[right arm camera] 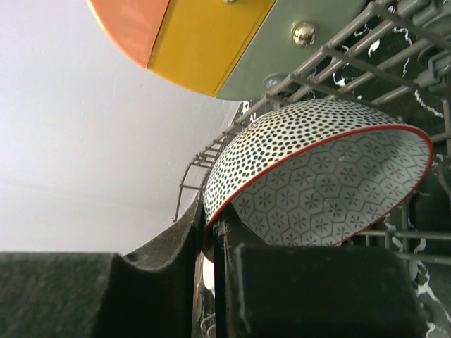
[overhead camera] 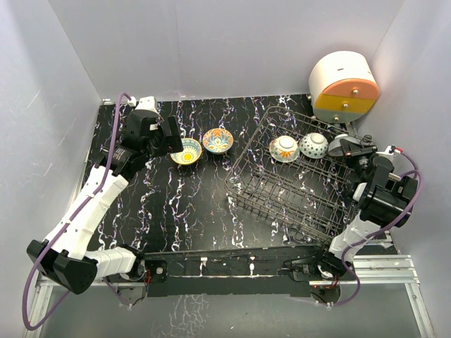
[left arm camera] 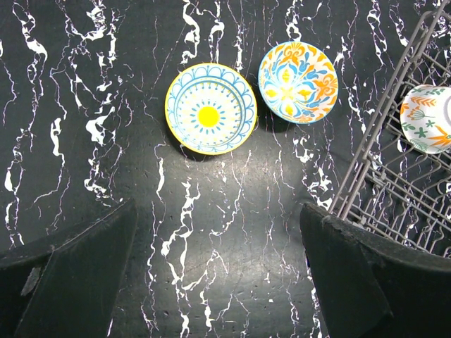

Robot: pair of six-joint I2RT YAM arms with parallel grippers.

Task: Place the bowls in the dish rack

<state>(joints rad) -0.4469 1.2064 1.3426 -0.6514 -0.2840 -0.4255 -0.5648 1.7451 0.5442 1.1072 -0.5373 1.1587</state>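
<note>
Two bowls (overhead camera: 284, 148) sit in the dish rack (overhead camera: 282, 193). The right gripper (right arm camera: 211, 239) pinches a dotted bowl (right arm camera: 317, 176) at the rack's edge. The yellow bowl (left arm camera: 210, 108) and orange floral bowl (left arm camera: 297, 81) remain on the table (overhead camera: 183, 204) under the wide-open left gripper (left arm camera: 218, 260).

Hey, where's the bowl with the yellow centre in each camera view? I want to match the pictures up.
Top external: the yellow-centred bowl sits left of centre, with the orange floral bowl right beside it.
Left wrist: upper middle, with the orange floral bowl to its right.
Right wrist: not in it.
Shared landmark: the dish rack shows in all three views.
</note>
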